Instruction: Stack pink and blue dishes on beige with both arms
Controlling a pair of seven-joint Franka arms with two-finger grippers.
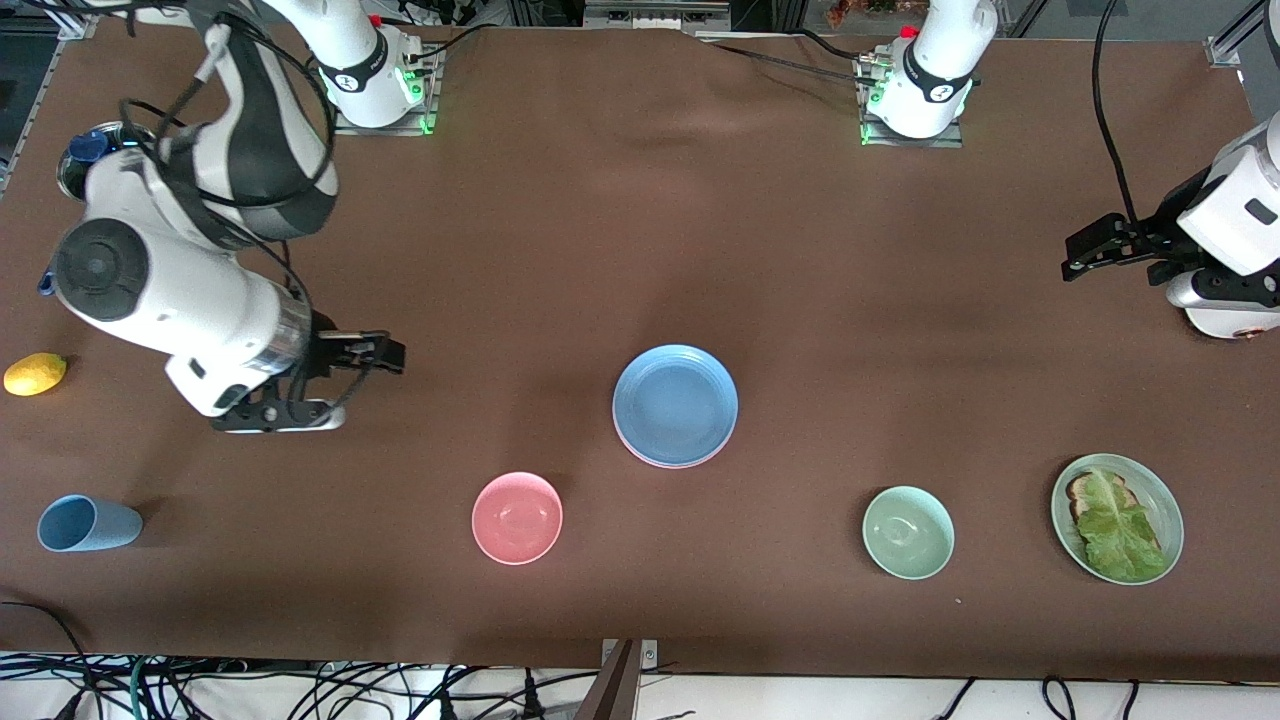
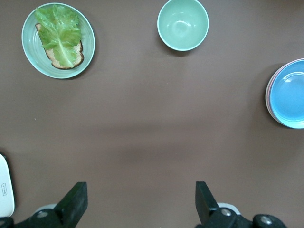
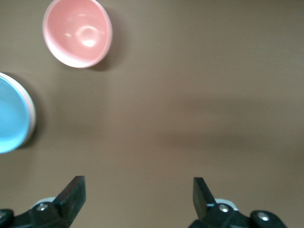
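Note:
The blue dish (image 1: 675, 403) lies on top of a stack in the middle of the table. A thin rim of the pink dish (image 1: 668, 464) shows just under it. Of the beige plate only a pale sliver of rim (image 3: 32, 116) shows at the bottom of the stack. My right gripper (image 1: 392, 355) hangs open and holds nothing, over bare table toward the right arm's end, apart from the stack; its fingers (image 3: 73, 190) frame only tablecloth. My left gripper (image 1: 1080, 252) is open with nothing in it, high over the left arm's end of the table, with bare cloth between its fingers (image 2: 205, 197).
A pink bowl (image 1: 517, 517) and a pale green bowl (image 1: 908, 532) sit nearer the front camera than the stack. A green plate with lettuce on bread (image 1: 1117, 518) is at the left arm's end. A light blue cup (image 1: 88, 523) on its side and a lemon (image 1: 35, 374) are at the right arm's end.

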